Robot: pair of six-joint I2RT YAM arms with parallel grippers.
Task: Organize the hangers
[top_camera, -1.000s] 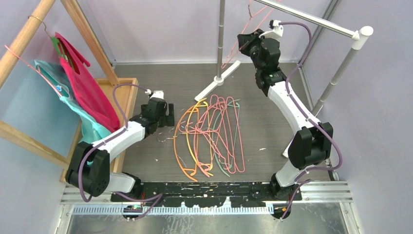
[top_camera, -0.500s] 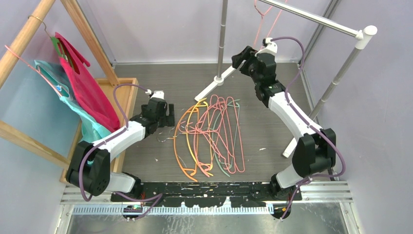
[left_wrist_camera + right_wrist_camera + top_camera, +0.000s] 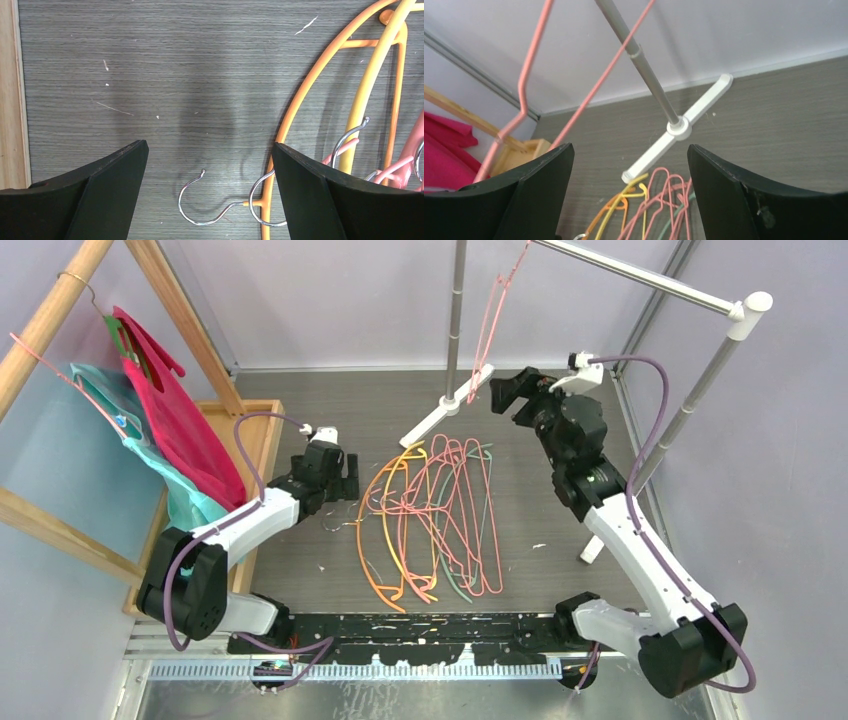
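Note:
Several hangers (image 3: 432, 520), pink, orange, yellow and pale green, lie in an overlapping pile on the table's middle. One pink hanger (image 3: 493, 315) hangs from the metal rail (image 3: 640, 278). My right gripper (image 3: 508, 390) hovers open just below and right of it, holding nothing; in the right wrist view that pink hanger (image 3: 530, 75) hangs left of the open right gripper (image 3: 630, 146). My left gripper (image 3: 347, 475) stands open at the pile's left edge. In the left wrist view a metal hook (image 3: 200, 206) of an orange hanger (image 3: 305, 95) lies between the open left gripper (image 3: 210, 145).
A wooden frame at the left carries a hanger draped with red and teal cloth (image 3: 175, 420), with a wooden tray (image 3: 255, 430) beneath. The rack's upright pole (image 3: 457, 310) and white foot (image 3: 450, 405) stand behind the pile; a second pole (image 3: 690, 390) is at the right.
The right gripper opened, let go of the pink hanger now hanging on the rail, and drew back toward the robot's base. The left arm has not moved.

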